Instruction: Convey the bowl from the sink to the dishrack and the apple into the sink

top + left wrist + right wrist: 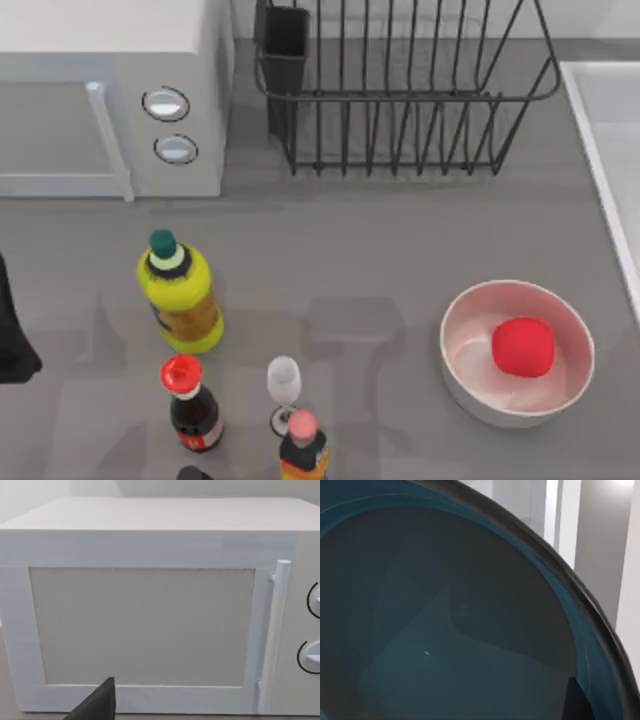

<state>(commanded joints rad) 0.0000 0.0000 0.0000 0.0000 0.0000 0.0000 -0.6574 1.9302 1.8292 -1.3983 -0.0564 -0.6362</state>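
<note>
The dark teal-blue bowl (445, 630) is seen from very close in the right wrist view, its inside facing the camera. A dark part of my right gripper (577, 700) sits just inside its rim. Pale walls of the sink (560, 515) rise behind the bowl. In the top view the sink (612, 150) lies at the right edge. The black wire dishrack (400, 90) stands at the back with its cutlery cup (285, 45) at the left corner. The red apple (522, 347) rests in a white bowl (470, 310) at the front right. My left gripper (97, 705) is parked facing the microwave.
A white microwave (110, 90) takes up the back left. A yellow bottle (180, 295), a dark sauce bottle (192, 405), a wine glass (284, 385) and another bottle (303, 450) stand at the front left. My left arm (12, 335) is at the left edge.
</note>
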